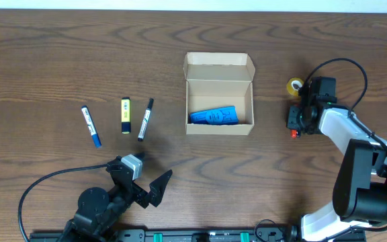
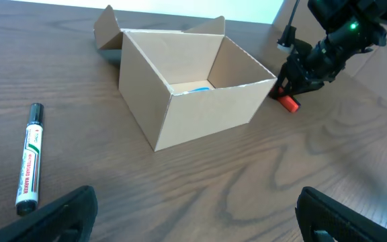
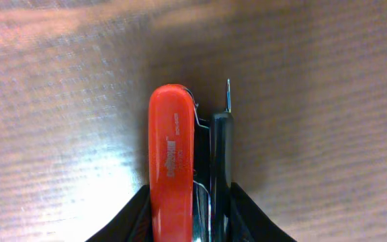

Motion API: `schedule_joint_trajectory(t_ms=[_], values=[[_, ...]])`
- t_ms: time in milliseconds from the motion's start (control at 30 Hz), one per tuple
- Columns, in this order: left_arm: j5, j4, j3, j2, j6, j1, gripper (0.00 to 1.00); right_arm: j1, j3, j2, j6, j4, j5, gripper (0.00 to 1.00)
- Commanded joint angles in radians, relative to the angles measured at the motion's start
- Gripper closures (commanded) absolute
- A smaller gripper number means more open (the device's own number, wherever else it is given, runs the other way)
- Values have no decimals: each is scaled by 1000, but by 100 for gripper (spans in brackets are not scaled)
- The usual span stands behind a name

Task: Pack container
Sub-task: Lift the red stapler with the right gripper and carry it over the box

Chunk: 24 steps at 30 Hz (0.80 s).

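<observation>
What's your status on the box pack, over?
Left gripper open, empty. Right gripper shut on red stapler, right of container. Container lid open, blue item inside. Nothing between stapler and container.

Looked like robot lab test bench, not home or shop. Two robot arms, left arm point(image 1: 96, 205) and right arm point(image 1: 365, 181), stood at near edge of wood-grain table point(image 1: 46, 54). Black cable point(image 1: 46, 177) looped off left one. Mounting rail point(image 1: 180, 236) ran along front. Laid-out props were office supplies: blue marker point(image 1: 91, 126), yellow highlighter point(image 1: 125, 115), black marker point(image 1: 145, 119), tape roll point(image 1: 295, 86), red stapler point(image 3: 171, 168), cardboard box point(image 1: 219, 67).
</observation>
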Motion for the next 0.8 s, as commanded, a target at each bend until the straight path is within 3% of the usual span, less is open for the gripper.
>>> schedule_joint_trajectory(t_ms=[0,267,500,767], values=[[-11,-2,-24,-8,0,-6,5,-9,72,14,11,-64,16,91],[-11,-2,-24,-8,0,-6,5,21,350,-67,-4,-303,-2,92],[-11,-2,-24,-8,0,-6,5,144,544,-156,-97,-390,-178,92],[-11,-2,-24,-8,0,-6,5,408,576,-171,-367,-388,-283,94]])
